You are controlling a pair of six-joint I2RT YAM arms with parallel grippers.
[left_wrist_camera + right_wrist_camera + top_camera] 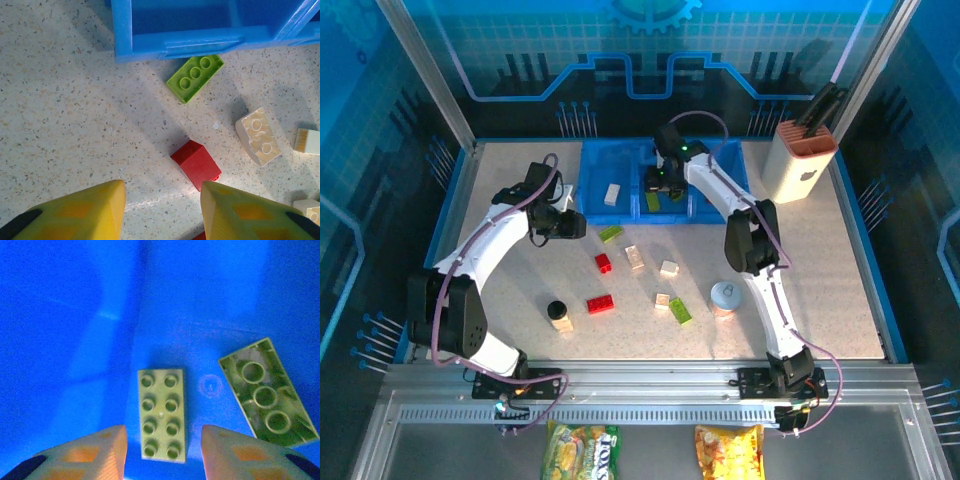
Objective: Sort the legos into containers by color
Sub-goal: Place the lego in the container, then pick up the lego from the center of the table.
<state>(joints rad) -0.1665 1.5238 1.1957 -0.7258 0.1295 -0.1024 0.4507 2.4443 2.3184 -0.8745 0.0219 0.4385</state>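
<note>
The blue tray (590, 215) stands at the back with three containers side by side. A white lego (612, 193) lies in the left one. My right gripper (663, 183) hangs over the middle one, open. A green lego (161, 414) lies studs up on the floor between its fingers, untouched. A second green lego (267, 392) lies upside down to its right. My left gripper (162, 200) is open and empty above the table. A red lego (196, 164) lies just ahead of its right finger. A green lego (195, 76) sits by the tray wall (200, 42), and a cream lego (258, 136) lies to the right.
Several red, green and white legos lie loose mid-table, among them a red one (600, 304) and a green one (680, 311). A black-lidded jar (556, 310) and a silver-topped can (725, 295) stand near the front. A cream knife block (800, 160) stands at back right.
</note>
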